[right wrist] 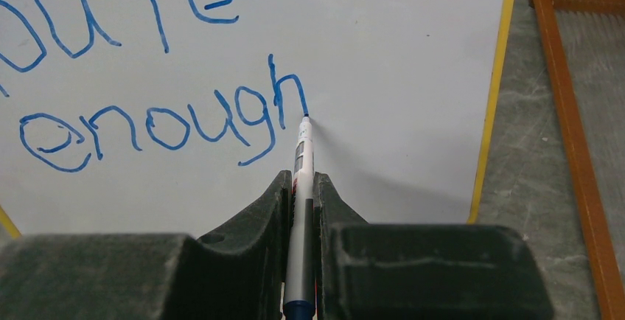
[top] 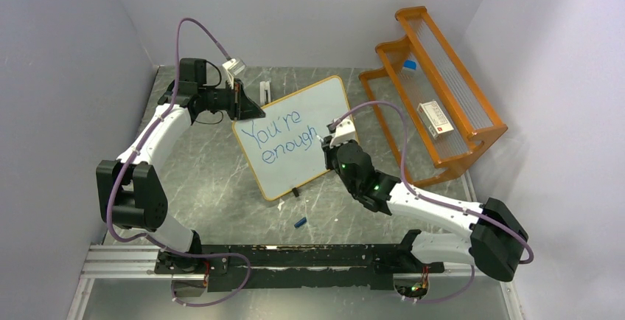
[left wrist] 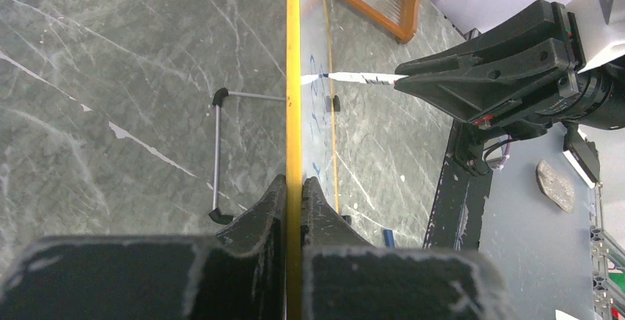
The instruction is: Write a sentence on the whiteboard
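**Blue ink reads "You're enough" on the whiteboard [top: 295, 139]**

We see the whiteboard in the middle of the grey marbled worktop [top: 206, 180], turned at an angle. It has a thin tan-orange frame all round, and its small black clip feet sit on the edge nearest the arm bases. Two lines of blue handwriting cross its face: "You're" above, "enough" below.

The left gripper [left wrist: 293, 187] is clenched on the whiteboard's frame at the far-left corner. From the left wrist we look straight along that yellow edge, pinched between both fingers. The right gripper [right wrist: 298, 181] reaches in over the whiteboard's right side and is clamped on a marker [right wrist: 303, 147] with a white barrel and a dark tip. That tip touches the whiteboard's face at the foot of the last stroke of the "h" in "enough".

Just beside the whiteboard's right edge, with a strip of worktop between, stands an orange wooden rack [top: 442, 91] carrying a small white box [top: 435, 119]. Near the whiteboard's near edge, just past the clip feet, a small blue piece [top: 300, 223] lies on the worktop. On the side of the whiteboard away from the writing, a thin wire bracket [left wrist: 217, 156] with black ends runs up to the frame.
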